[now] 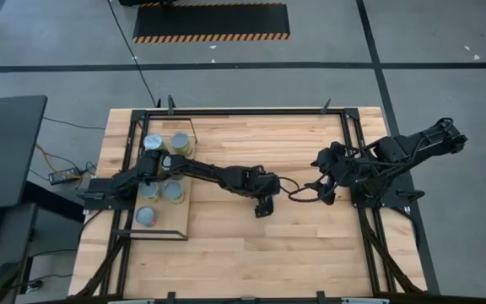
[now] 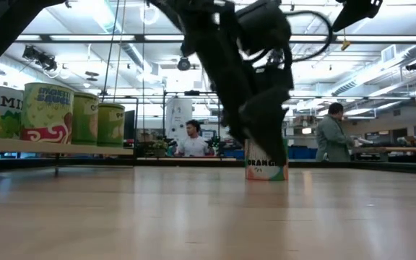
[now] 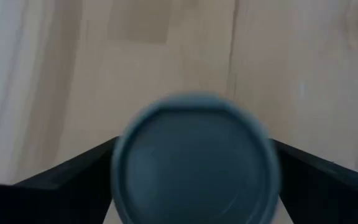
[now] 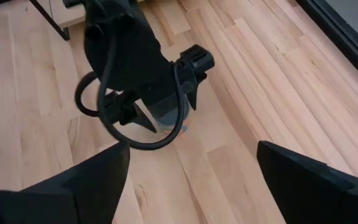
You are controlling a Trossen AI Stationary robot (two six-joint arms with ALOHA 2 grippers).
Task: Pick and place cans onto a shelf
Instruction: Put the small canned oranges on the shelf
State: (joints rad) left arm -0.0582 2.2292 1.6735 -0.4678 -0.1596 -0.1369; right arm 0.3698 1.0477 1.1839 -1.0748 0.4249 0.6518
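Left arm stretched from the shelf (image 1: 160, 221) toward mid-surface (image 1: 251, 253), its hand (image 1: 265, 205) pointing down near centre. Right hand (image 1: 322, 189) just beside it, apart. At least six cans (image 1: 179, 143) stand on the shelf at the surface's left side, partly crossed by the left arm.

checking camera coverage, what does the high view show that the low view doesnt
Only the high view: the shelf from above with the silver tops of at least six cans, and both arms whole, the right gripper open and empty beside the left gripper. Only the low view: can labels, the table can standing under the left gripper, and people in the room. Both show the shelf cans and the tabletop.
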